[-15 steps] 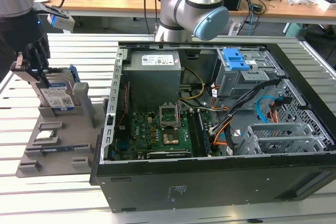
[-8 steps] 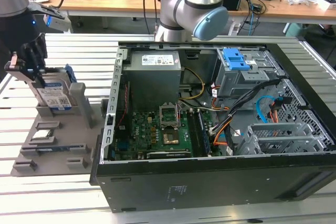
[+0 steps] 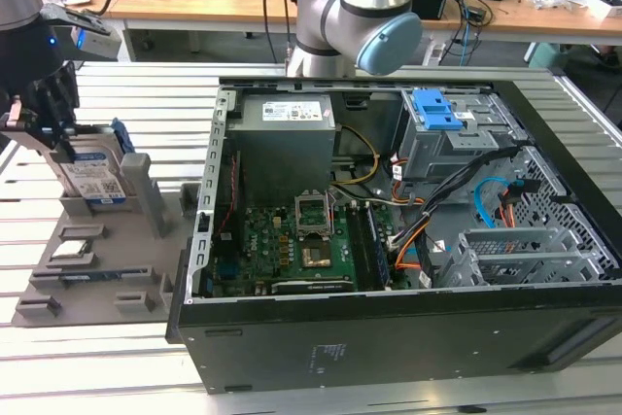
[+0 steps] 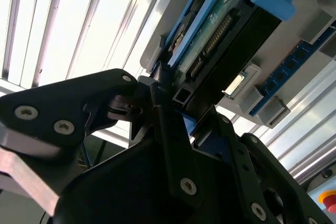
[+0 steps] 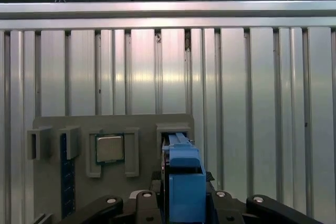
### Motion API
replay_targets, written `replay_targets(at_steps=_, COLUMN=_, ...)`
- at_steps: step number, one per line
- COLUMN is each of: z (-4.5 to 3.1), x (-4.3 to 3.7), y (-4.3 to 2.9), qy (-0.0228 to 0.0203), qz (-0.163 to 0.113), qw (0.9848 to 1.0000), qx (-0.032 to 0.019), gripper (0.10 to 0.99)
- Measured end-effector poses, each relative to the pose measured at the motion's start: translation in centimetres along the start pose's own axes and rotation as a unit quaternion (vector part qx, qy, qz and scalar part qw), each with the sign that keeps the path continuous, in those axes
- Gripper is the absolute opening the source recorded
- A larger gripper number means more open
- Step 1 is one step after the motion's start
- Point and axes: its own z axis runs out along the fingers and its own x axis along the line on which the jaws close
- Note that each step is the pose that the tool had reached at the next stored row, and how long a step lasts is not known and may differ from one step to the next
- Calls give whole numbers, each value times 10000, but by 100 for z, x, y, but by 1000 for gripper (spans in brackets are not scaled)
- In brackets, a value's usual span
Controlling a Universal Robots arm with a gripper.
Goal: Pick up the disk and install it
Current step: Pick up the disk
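The disk (image 3: 95, 177), a silver drive with a white-and-blue label in a blue bracket, stands on edge at the far end of the grey parts fixture (image 3: 146, 196), on the exterior view's left. My gripper (image 3: 58, 143) comes down over it, with a black finger on each flat side, shut on it. In both wrist views the disk (image 4: 220, 30) (image 5: 184, 177) runs edge-on between the fingers of the gripper (image 4: 181, 100) (image 5: 181, 198). Its lower edge sits close to the fixture base; I cannot tell whether it is lifted clear.
The open computer case (image 3: 389, 323) lies on the slatted metal table to the exterior view's right, with a grey drive bay and blue latch (image 3: 435, 109) at its far corner. On the fixture lie a square processor chip (image 5: 109, 148) and a blue memory stick (image 5: 66, 177). The arm's base (image 3: 355, 17) stands behind the case.
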Motion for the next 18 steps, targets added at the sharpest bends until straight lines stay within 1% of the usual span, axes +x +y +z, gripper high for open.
replay_targets(at_steps=12, z=0, x=0, y=-4, qy=0, qz=1, qw=10000, qx=0, gripper=369)
replay_targets(at_steps=14, z=-10, x=0, y=-4, qy=-2, qz=1, qw=10000, qx=3, gripper=369)
replay_targets(at_steps=16, z=-52, x=0, y=-2, qy=0, qz=1, qw=10000, qx=0, gripper=369)
replay_targets(at_steps=18, z=-151, x=0, y=1, qy=1, qz=1, qw=10000, qx=0, gripper=369)
